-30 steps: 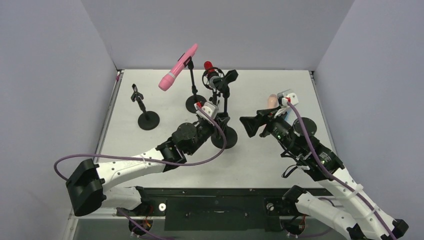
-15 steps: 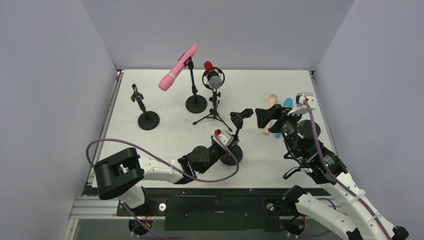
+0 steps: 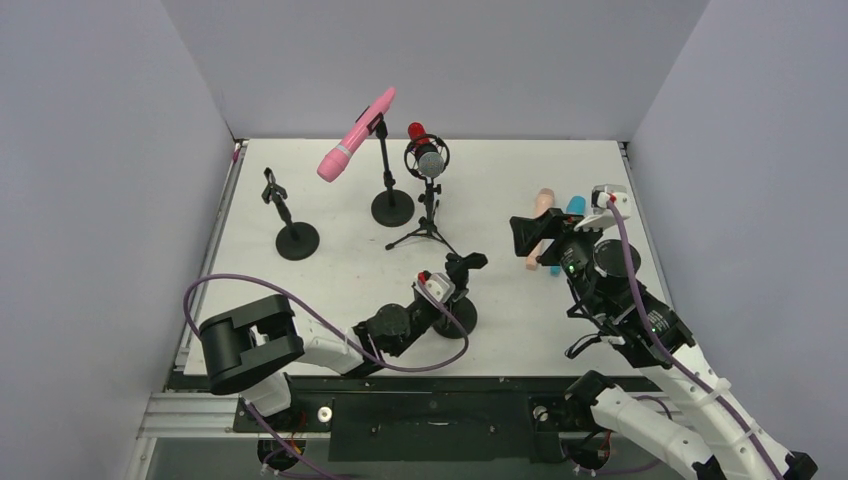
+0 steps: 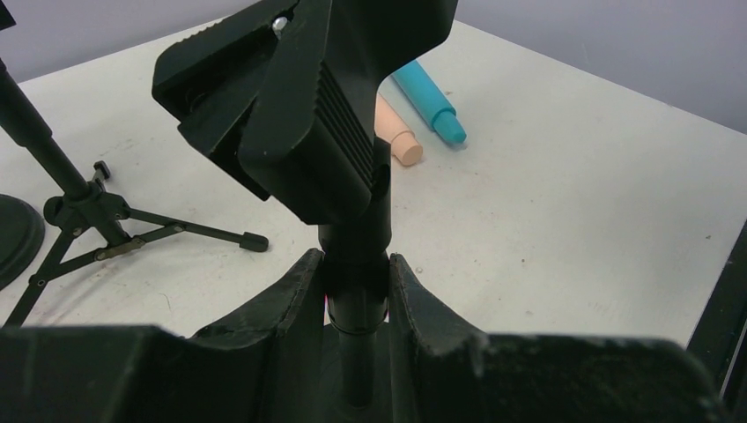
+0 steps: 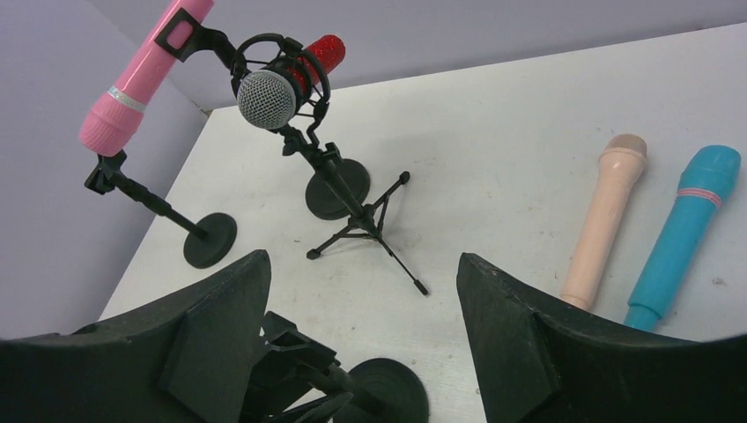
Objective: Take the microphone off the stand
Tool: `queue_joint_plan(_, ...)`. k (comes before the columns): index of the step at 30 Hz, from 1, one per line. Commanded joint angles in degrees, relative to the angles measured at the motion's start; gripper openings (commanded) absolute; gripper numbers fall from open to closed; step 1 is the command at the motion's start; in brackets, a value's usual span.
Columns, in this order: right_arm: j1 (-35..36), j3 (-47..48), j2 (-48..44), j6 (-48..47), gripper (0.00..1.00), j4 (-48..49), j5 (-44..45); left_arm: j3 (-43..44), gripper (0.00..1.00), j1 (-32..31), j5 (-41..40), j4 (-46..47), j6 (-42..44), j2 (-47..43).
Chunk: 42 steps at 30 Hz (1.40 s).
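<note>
A pink microphone (image 3: 355, 135) sits clipped in a black stand at the back; it also shows in the right wrist view (image 5: 145, 70). A silver and red microphone (image 3: 427, 157) hangs in a shock mount on a tripod (image 5: 282, 84). My left gripper (image 3: 447, 290) is shut on the pole (image 4: 357, 291) of an empty clip stand (image 3: 467, 263), low near the front edge. My right gripper (image 3: 527, 235) is open and empty, above the table right of that stand (image 5: 361, 291). The empty clip (image 5: 299, 370) shows by its left finger.
A peach microphone (image 3: 543, 200) and a blue microphone (image 3: 574, 207) lie on the table at the right (image 5: 603, 220) (image 5: 683, 229). Another empty clip stand (image 3: 285, 215) stands at the left. The tripod legs (image 4: 88, 220) spread left of the held stand.
My left arm has dragged the empty clip stand from mid-table toward the near edge, then slightly left. My right gripper moved right and back.
</note>
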Motion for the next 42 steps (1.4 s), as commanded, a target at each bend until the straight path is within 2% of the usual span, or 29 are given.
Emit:
queue_joint_plan(1, -0.3, 1.2, 1.7, -0.1, 0.73, 1.0, -1.6, 0.0, 0.0, -0.3, -0.8, 9.9, -1.1, -0.8)
queue_joint_plan(6, -0.3, 0.9, 3.2, 0.4, 0.73, 1.3, -2.2, -2.5, 0.0, -0.3, -3.8, 11.8, -1.3, -2.8)
queue_joint_plan(11, -0.3, 0.8, 4.3, 0.9, 0.73, 2.2, -2.6, -6.2, 0.0, -0.6, -12.3, 10.2, 1.4, -10.7)
queue_joint_plan(17, -0.8, 1.0, 5.5, 0.1, 0.73, 4.2, -3.2, -10.9, 0.0, -0.3, -23.6, 3.6, 6.9, -23.0)
queue_joint_plan(22, -1.8, 1.4, 7.0, -0.4, 0.73, 5.8, -5.3, -13.8, 0.0, 2.1, -31.8, -3.3, 8.0, -31.9)
queue_joint_plan(27, -2.7, 1.3, 8.3, -0.4, 0.73, 7.3, -8.3, -15.0, 0.0, 8.7, -35.8, -13.7, 5.2, -40.9)
queue_joint_plan(32, -3.7, 0.7, 8.6, -0.1, 0.73, 9.0, -10.3, -16.1, 0.0, 19.0, -37.1, -20.7, -1.6, -46.6)
queue_joint_plan(42, -4.4, -0.2, 9.5, 0.9, 0.73, 10.9, -13.0, -16.1, 0.0, 33.8, -40.8, -22.4, -3.9, -45.2)
